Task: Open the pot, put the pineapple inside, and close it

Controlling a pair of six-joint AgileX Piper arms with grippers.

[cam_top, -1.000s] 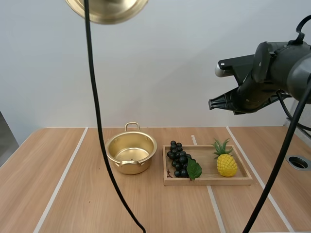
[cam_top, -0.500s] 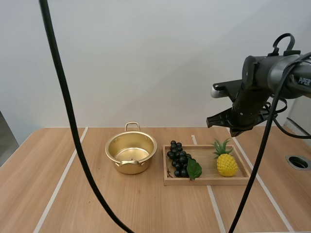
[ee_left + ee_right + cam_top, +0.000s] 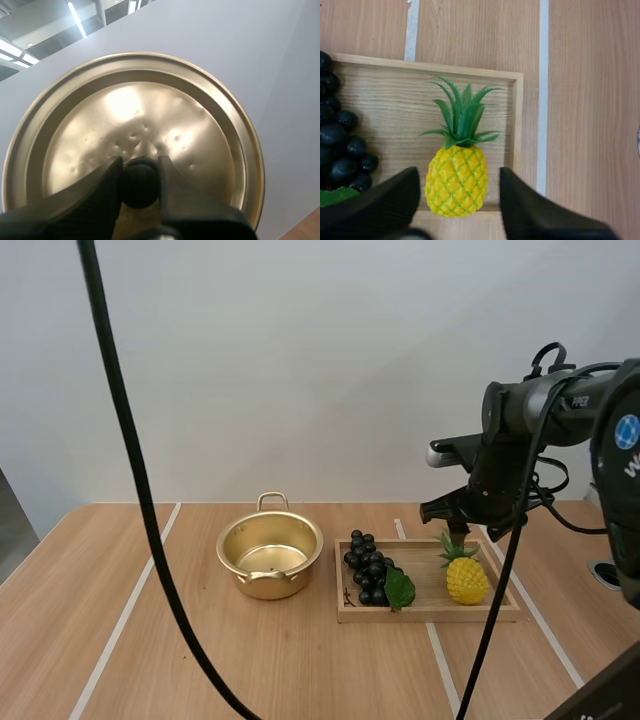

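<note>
Pineapple (image 3: 466,578) lies flat at the right end of the wooden tray (image 3: 430,613), long axis running near-to-far, leafy crown toward the table's far edge. Our right gripper (image 3: 459,174), higher a second ago, has dropped over it, fingers wide apart and empty. Our left gripper (image 3: 140,161) pinches the lid (image 3: 150,110) by its knob (image 3: 140,182); the pot (image 3: 270,552) stands open.

The gold pot (image 3: 270,556) stands open on the surface (image 3: 150,640). The yellow pineapple (image 3: 466,578) rests at the tray's (image 3: 430,613) right end. The left fingers (image 3: 95,195) pinch the gold lid's (image 3: 150,115) knob (image 3: 139,181).
</note>
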